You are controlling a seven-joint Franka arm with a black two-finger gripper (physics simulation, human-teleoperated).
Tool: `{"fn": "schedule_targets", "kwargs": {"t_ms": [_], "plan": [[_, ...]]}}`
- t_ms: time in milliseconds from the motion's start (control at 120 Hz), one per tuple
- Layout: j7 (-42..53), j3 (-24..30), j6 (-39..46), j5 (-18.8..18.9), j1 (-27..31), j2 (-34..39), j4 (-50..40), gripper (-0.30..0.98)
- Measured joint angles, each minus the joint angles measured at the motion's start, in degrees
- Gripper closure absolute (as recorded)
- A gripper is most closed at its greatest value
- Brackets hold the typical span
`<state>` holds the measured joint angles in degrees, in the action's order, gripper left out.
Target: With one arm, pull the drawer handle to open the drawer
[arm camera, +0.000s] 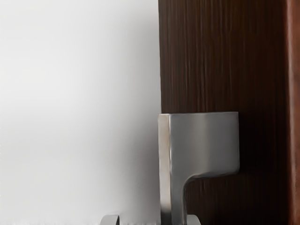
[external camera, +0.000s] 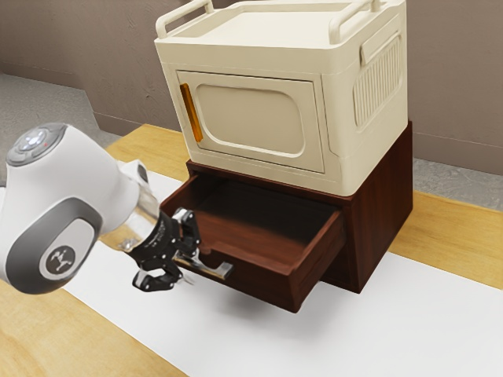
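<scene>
Well, the black two-finger gripper (external camera: 185, 261) has its two fingers (arm camera: 110, 220) apart. The flat, shiny grey metal handle (external camera: 222, 271) goes between them. One finger is right beside it, and there is a gap on the other side. I can't tell if the near finger touches it.

The gripper hides part of the handle, so I can't see where its far end stops. The wrist view cuts off both fingertips and the handle at its lower edge. The gripper also covers a bit of the front of the dark red-brown wooden drawer (external camera: 263, 284). The drawer sticks out of its dark red-brown wooden chest (external camera: 381, 216) toward the gripper, so it is open. It is dark at the back inside, and hard to make out.

Up above the gripper and past it, a cream box-shaped cabinet (external camera: 236, 63) sits on the chest. Its top is partly cut off. The white and grey arm (external camera: 94, 181) behind the gripper is cut off too.

I count one drawer, one metal handle, one chest and one cabinet. The cabinet has one shut door (external camera: 244, 118), one orange-brown bar (external camera: 191, 112) and two rails (external camera: 185, 17). Under the gripper there is one white mat (external camera: 393, 330) on one yellow-brown wooden table (external camera: 448, 236).
</scene>
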<state>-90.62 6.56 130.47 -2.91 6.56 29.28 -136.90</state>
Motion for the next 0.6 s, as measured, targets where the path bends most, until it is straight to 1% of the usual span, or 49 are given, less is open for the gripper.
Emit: {"fn": "schedule_targets", "kwargs": {"t_ms": [600], "plan": [[-0.28, -0.09, -0.07, 0.12, -0.08, 6.06, -5.03, 0.58]]}}
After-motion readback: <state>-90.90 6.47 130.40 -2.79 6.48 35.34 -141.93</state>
